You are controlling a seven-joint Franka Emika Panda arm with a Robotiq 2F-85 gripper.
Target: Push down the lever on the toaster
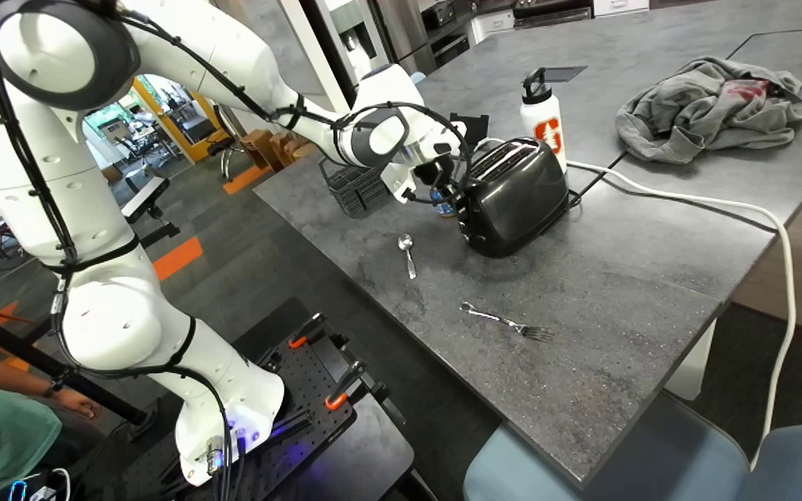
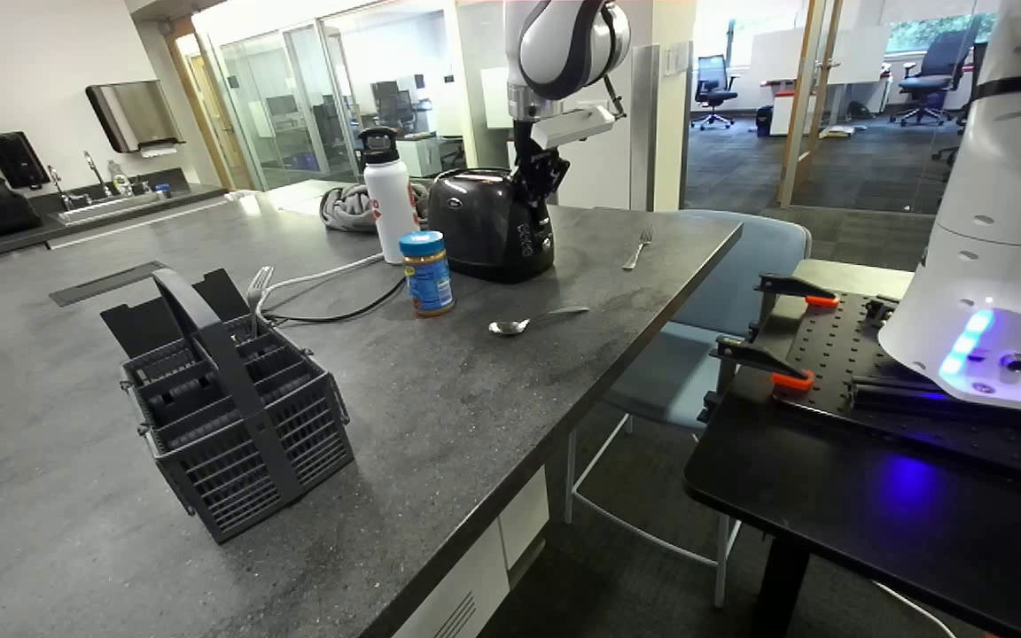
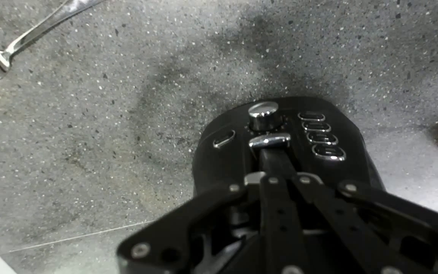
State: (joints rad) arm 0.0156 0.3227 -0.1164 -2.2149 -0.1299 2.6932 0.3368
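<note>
The glossy black toaster (image 1: 519, 205) stands upright on the grey counter in both exterior views, and it also shows in the other camera's picture (image 2: 475, 221). In the wrist view, its end face (image 3: 219, 165) shows a round chrome knob, oval buttons and the lever (image 3: 269, 140), a small dark tab with a chrome front edge just below the knob. My gripper (image 3: 276, 160) points down at this end face with its fingers together. The fingertips are right at the lever and seem to touch its top; nothing shows between them. In both exterior views, the gripper (image 1: 458, 198) (image 2: 541, 190) hides the lever.
A white bottle (image 2: 391, 208) and a blue-lidded jar (image 2: 429, 279) stand close to the toaster. A spoon (image 1: 408, 256) and a fork (image 1: 505, 322) lie near the counter's edge. A dark cutlery basket (image 2: 249, 425), a grey cloth (image 1: 693, 115) and a white cord (image 1: 707, 200) are on the counter.
</note>
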